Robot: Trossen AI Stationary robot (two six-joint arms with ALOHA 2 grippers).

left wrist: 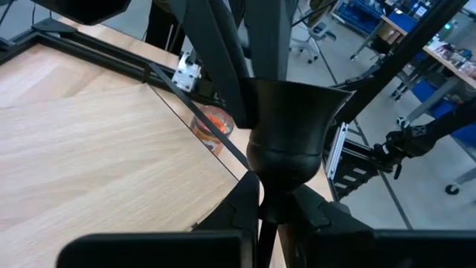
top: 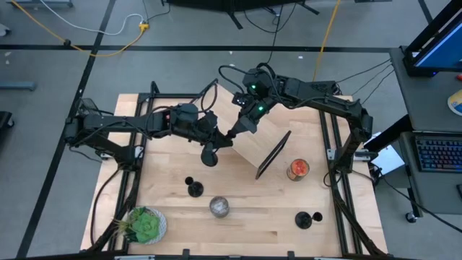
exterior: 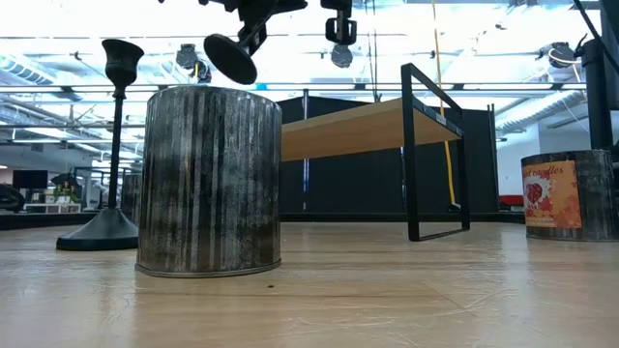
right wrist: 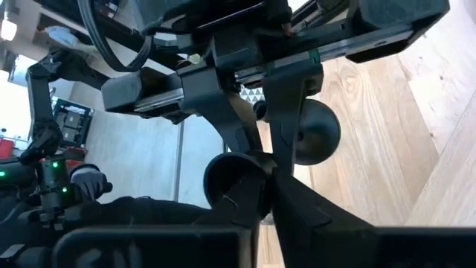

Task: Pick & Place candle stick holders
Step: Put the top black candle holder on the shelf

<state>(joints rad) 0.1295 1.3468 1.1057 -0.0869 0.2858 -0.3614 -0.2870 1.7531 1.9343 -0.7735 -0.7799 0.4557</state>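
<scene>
A handover is being carried out above the middle of the surface (top: 245, 217), so the task is judged to be only partly done. One candle stick holder (top: 211, 154) is being held in the air at the centre of the high view, its round base hanging lowest and its stem running up toward the two arms. The left pincer (top: 214, 139) is being kept clamped on the stem just below the cup, as is shown at the lower centre of the left wrist view (left wrist: 277, 201). The right pincer (top: 232, 134) is being held just beside it, its fingers nearly together on the rim of the same holder's cup in the right wrist view (right wrist: 269, 195). Which pincer is carrying the weight cannot be told. A second holder (top: 195, 188) is standing at the lower left of centre, beside a silver jar (top: 219, 207). A third holder (top: 306, 219) is standing at the lower right. Placement of the lifted piece, and handling of the other two, are judged to be outstanding.
</scene>
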